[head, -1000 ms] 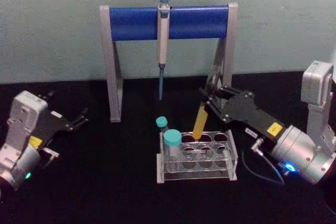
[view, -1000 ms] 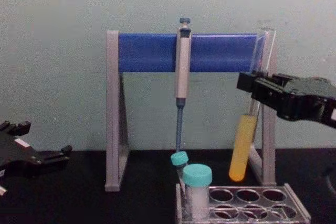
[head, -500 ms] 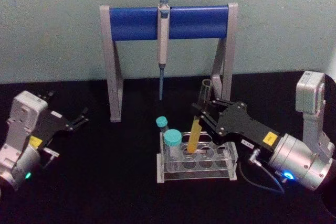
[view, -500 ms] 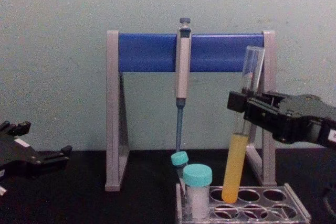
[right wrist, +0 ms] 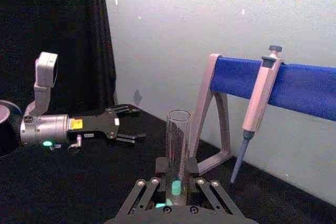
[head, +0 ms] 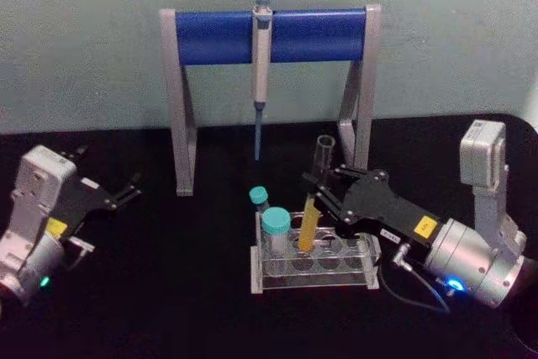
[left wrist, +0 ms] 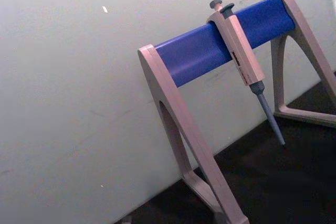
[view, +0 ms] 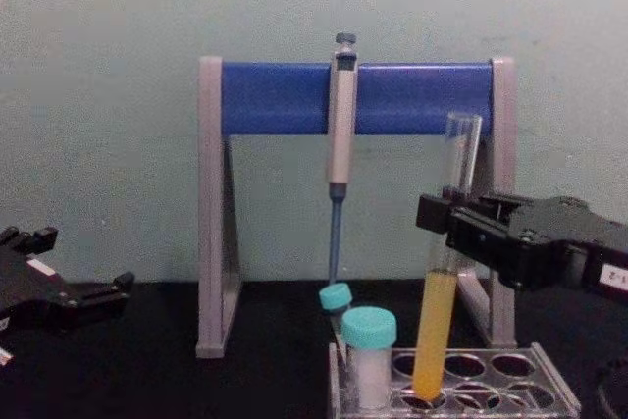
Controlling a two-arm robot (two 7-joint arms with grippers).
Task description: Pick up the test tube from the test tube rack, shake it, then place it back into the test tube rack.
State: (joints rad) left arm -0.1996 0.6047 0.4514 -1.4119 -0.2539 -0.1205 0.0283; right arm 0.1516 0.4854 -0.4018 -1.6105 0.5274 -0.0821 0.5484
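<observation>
Yellow-orange liquid is filling the lower part of the tall clear glass test tube (view: pixel 439 326). The tube is leaning slightly, with its bottom in a hole of the low clear plastic test tube rack (head: pixel 315 283), just beside two teal-capped white vials (view: pixel 369 350). The right gripper (head: pixel 314 192) is clamping the tube's middle. The left gripper (head: pixel 128 193) is resting with its jaws spread, well apart over the black bench (head: pixel 168 292).

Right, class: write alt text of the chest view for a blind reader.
The right tool grips a tilted test tube of yellow-orange liquid, its lower end in a hole of the test tube rack, beside two teal-capped vials. Behind, a pipette hangs on a grey-and-blue stand; the left tool sits open at left.
</observation>
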